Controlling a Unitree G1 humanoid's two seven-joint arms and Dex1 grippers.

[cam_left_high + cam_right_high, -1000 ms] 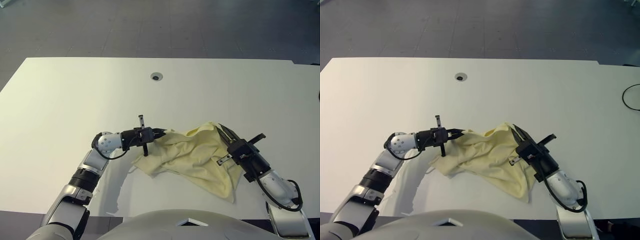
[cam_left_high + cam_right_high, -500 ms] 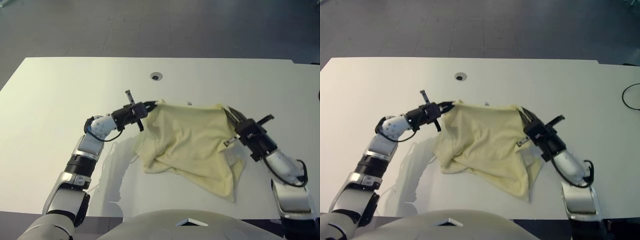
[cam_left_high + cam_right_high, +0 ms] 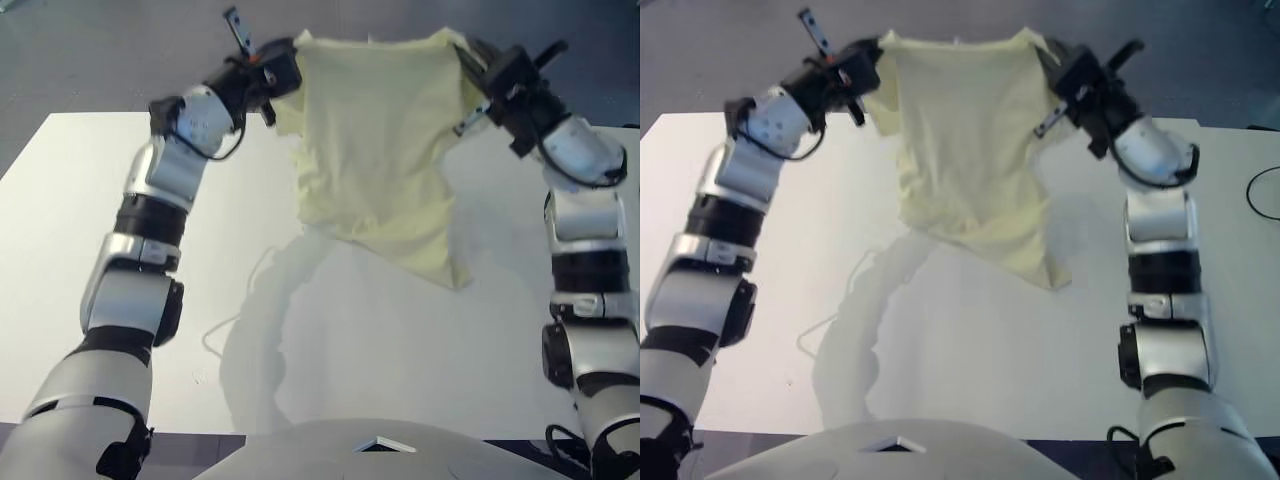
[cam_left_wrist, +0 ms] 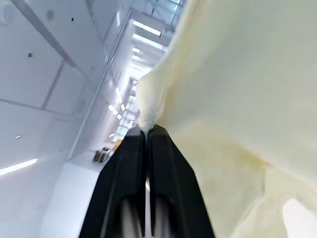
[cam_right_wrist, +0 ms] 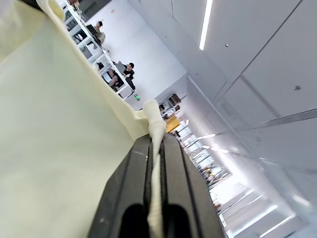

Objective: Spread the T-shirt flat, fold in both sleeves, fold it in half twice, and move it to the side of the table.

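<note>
Both arms held high, pale yellow T-shirt (image 3: 375,140) hanging in the air btwn them, stretched along its top edge. Its lowest corner dangles over the white surface (image 3: 400,360); can't tell if it touches. The left fingers (image 4: 163,163) are pinched tight on one top corner, the right fingers (image 5: 133,173) clamped on the other.

T-shirt (image 3: 375,140) — plain pale yellow; table (image 3: 400,340) white; left hand (image 4: 147,133) and right hand (image 5: 157,141) black.

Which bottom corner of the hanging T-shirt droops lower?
The right corner of the T-shirt, beneath the right gripper; the left corner ends higher up.
</note>
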